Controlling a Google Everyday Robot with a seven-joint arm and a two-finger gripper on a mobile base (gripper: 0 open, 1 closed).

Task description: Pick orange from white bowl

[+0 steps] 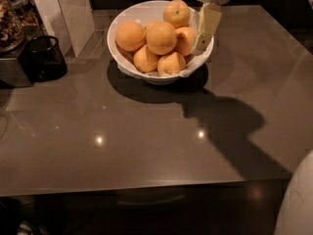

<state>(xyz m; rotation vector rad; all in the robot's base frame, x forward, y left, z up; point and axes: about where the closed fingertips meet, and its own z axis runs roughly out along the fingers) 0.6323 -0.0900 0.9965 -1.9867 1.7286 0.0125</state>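
Observation:
The white bowl (122,58) stands at the back middle of the grey table and holds several oranges in a heap. A large orange (161,37) lies on top in the middle. Another big one (129,35) lies at the left, one (176,12) at the back, and smaller ones at the front. My gripper (200,47) hangs down from the top of the view over the bowl's right rim. Its cream tip is right beside the rightmost orange (184,39). Nothing shows in the gripper.
A small black cup (45,58) stands left of the bowl, next to a metal appliance (12,67) and a white upright panel (66,11). The grey table (146,141) ends at a front edge low in view. A white robot part (297,204) fills the bottom right corner.

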